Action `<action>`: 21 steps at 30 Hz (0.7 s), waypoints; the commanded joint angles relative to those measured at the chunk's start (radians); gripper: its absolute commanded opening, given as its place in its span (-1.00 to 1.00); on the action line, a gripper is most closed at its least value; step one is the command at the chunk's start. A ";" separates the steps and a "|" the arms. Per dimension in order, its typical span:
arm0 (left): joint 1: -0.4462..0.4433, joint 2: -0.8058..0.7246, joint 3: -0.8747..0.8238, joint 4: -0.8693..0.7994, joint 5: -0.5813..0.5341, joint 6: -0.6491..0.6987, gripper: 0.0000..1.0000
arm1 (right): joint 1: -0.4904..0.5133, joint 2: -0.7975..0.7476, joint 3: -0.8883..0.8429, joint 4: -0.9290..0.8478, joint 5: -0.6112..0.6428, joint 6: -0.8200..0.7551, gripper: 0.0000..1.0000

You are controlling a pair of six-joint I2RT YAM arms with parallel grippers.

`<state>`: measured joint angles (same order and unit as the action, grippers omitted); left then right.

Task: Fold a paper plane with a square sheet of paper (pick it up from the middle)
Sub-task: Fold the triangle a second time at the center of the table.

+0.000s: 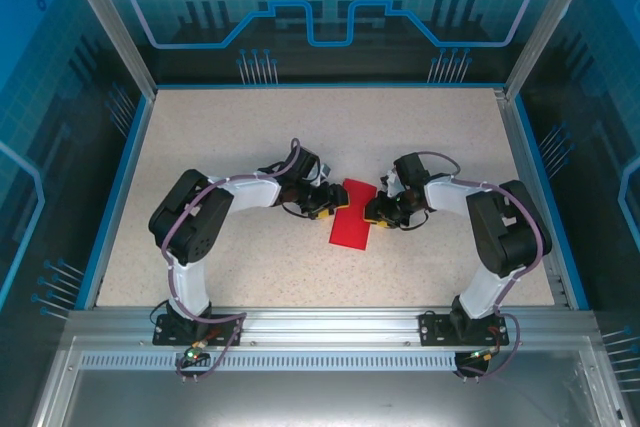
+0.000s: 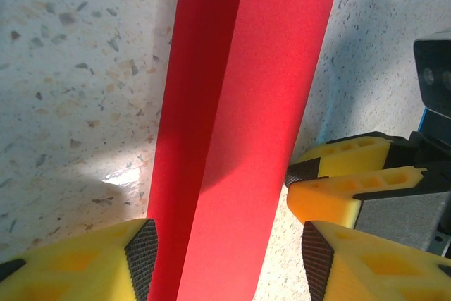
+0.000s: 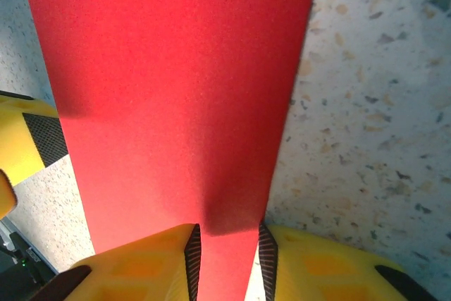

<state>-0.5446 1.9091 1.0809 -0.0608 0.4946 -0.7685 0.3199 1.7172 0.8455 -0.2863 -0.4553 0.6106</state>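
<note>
My right hand [image 3: 227, 255] is open at the near edge of the red paper [image 1: 352, 214] lying mid-surface [image 1: 250, 127], my left hand [image 2: 225, 259] spread astride it; light, floppy, easily creased, best gripped by edges.

The square sheet of paper [image 1: 351, 214] lies mid-table [image 1: 250, 127] between the left pincer [image 1: 327, 209] and right pincer [image 1: 376, 215].

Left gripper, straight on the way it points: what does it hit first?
Probably the red paper itself: it lies between the left gripper's open fingers and runs ahead. Beyond its right edge sits the right gripper; depth unclear.
</note>
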 commanded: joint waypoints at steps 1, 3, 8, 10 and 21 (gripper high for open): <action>-0.008 0.013 0.036 -0.036 0.007 0.009 0.21 | -0.001 -0.032 -0.014 -0.009 -0.005 0.011 -0.39; -0.008 0.013 0.037 -0.037 0.008 0.008 0.21 | -0.005 -0.043 -0.014 -0.002 -0.023 0.015 -0.39; -0.009 0.016 0.036 -0.026 0.017 0.004 0.22 | -0.005 -0.048 -0.022 0.045 -0.075 0.037 -0.39; -0.009 0.021 0.039 -0.023 0.021 0.000 0.22 | -0.006 -0.049 -0.023 0.049 -0.074 0.041 -0.39; -0.011 0.015 0.037 -0.036 0.010 0.004 0.25 | -0.006 0.004 -0.028 0.061 -0.056 0.036 -0.39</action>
<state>-0.5465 1.9121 1.0912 -0.0715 0.4950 -0.7685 0.3199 1.7000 0.8310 -0.2253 -0.5079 0.6399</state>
